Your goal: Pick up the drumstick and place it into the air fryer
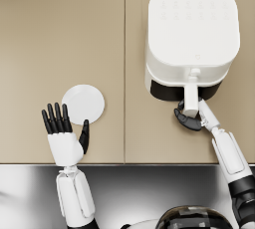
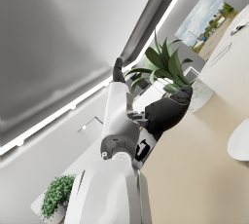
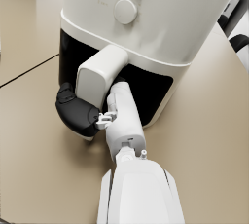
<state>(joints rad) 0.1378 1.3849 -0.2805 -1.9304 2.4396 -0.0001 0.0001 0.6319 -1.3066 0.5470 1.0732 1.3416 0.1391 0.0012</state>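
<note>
- The worktop [image 1: 60, 39] looks matt and smooth, a flat beige laminate with one thin seam running through it.
- Its near edge [image 1: 129, 183] is a strip of brushed, greyish metal with a soft sheen.
- The air fryer [image 1: 191, 29] has a smooth white plastic shell, satin rather than shiny; the band [image 3: 146, 89] under the lid is glossy black.
- Its handle [image 3: 99, 79] is the same smooth white plastic.
- The plate [image 1: 83, 104] is plain white and matt, material hard to tell.
- The left hand [image 1: 64, 133] and right hand [image 1: 189, 119] have dark, rubbery-looking matt fingers on glossy white plastic casings.
</note>
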